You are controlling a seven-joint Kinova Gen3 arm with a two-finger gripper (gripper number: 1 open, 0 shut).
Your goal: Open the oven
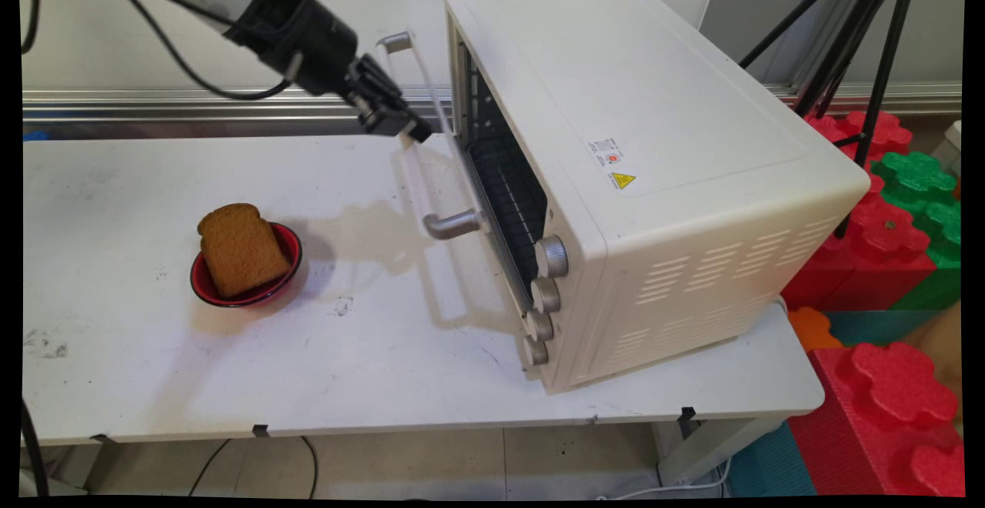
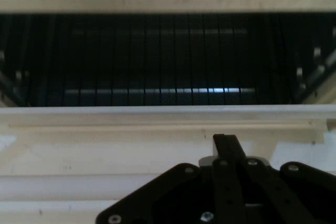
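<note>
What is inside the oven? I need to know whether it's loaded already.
Through the oven's open front only the dark wire rack shows, with nothing on it. The bread slice sits outside in the red bowl. Deeper corners are too dark to judge.

A robotics lab set up as a mock kitchen — a plain white table [image 1: 385,385] carries a toaster oven [image 1: 662,185], while black tripod legs [image 1: 869,46], an aluminium rail [image 1: 154,100] along the wall and big red and green foam blocks [image 1: 900,208] stand around it.
</note>
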